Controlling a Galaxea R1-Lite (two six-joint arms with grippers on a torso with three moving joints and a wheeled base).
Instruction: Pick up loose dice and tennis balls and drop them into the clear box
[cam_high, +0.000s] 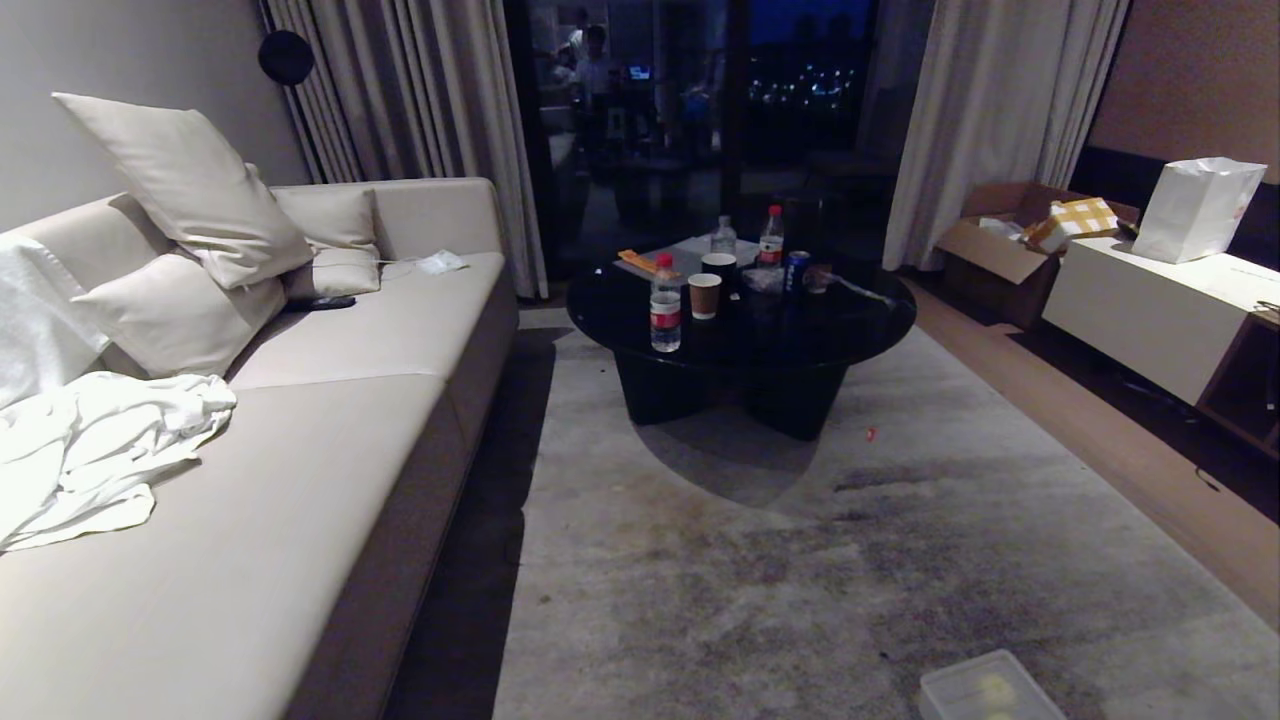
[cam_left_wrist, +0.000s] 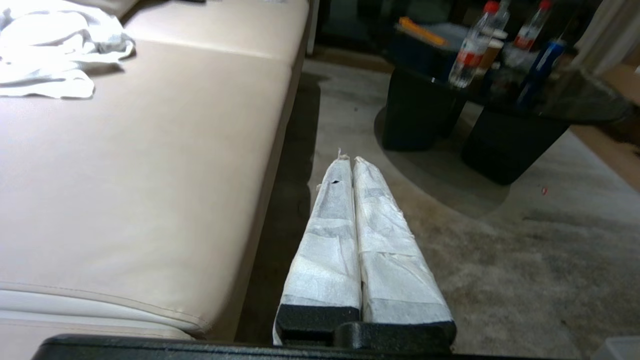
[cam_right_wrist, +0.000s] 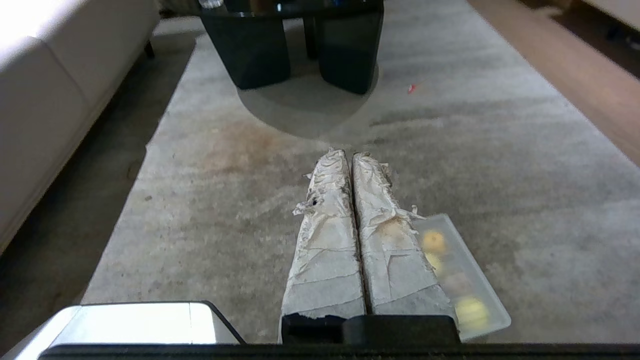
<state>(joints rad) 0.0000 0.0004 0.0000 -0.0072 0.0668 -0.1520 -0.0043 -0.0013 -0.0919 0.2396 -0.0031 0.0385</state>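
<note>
The clear box (cam_high: 945, 685) lies on the grey carpet at the near right of the head view. In the right wrist view the clear box (cam_right_wrist: 487, 295) sits just beside and below my right gripper (cam_right_wrist: 348, 154), which is shut and empty. Several blurred yellowish shapes (cam_right_wrist: 433, 241) lie inside the box; I cannot tell dice from tennis balls. No dice or tennis balls show loose on the carpet. My left gripper (cam_left_wrist: 350, 160) is shut and empty, held above the carpet next to the sofa's edge. Neither arm appears in the head view.
A beige sofa (cam_high: 330, 420) with pillows and a white cloth (cam_high: 90, 450) runs along the left. A black round coffee table (cam_high: 740, 330) carrying bottles and cups stands ahead. A cardboard box (cam_high: 1000, 250) and a white cabinet (cam_high: 1150, 300) line the right. A small red scrap (cam_high: 871, 434) lies on the carpet.
</note>
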